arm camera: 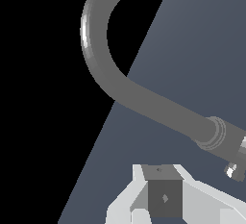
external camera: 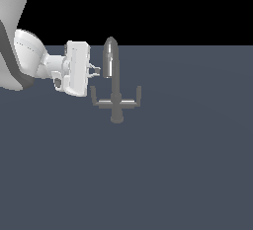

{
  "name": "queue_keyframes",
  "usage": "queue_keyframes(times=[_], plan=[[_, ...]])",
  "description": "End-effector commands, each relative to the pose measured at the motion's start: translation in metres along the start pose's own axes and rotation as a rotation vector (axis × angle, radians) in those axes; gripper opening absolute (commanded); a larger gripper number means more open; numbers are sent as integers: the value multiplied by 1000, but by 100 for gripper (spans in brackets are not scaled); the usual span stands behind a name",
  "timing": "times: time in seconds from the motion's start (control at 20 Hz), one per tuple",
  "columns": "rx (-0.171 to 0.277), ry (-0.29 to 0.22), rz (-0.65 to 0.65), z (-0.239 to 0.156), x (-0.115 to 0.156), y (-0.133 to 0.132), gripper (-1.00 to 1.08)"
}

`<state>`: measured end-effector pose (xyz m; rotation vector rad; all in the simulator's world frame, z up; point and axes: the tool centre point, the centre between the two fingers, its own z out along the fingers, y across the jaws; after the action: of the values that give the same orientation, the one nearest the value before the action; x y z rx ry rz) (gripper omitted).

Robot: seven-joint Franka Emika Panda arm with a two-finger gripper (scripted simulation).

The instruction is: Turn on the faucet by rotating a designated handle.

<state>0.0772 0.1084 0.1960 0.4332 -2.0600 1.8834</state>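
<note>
Grey metal all round here — the faucet [external camera: 114,83] stands about mid-bench, a bit toward the exterior view's left, with its tall spout [external camera: 110,58] rising straight up and arching over at the top. Long axis is vertical; the crossbar [external camera: 116,102] runs level across it, side to side in the exterior view, with an upturned tip at each end.

The gripper [external camera: 97,70] comes in sideways from the exterior view's left, pointing at the spout. Its tips sit just beside the spout's upper part, roughly level with it, and above the handle [external camera: 95,95], which is the left branch of the crossbar in the exterior view. The jaws look nearly together with only a small gap, but at this size I honestly can't tell if they're open or closed. Nothing sits between them. Can't tell whether the tips touch the spout either; there seems to be a sliver of space.

The bench [external camera: 188,174] is a flat slate-blue surface, plain and matte. Behind it the room is just black.

Wrist view shows the spout's curve [arm camera: 91,40] up close, shiny along one edge, running down to a collar [arm camera: 215,132], with the white gripper body low in the picture.
</note>
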Motion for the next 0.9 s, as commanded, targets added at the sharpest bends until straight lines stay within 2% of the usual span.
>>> queue_keyframes(times=[0.0, 0.45, 0.85], plan=[[16, 1, -67, -2, -6, 11, -100], [60, 15, -260, -6, -23, 44, -100], [77, 25, -343, -7, -29, 59, -100]])
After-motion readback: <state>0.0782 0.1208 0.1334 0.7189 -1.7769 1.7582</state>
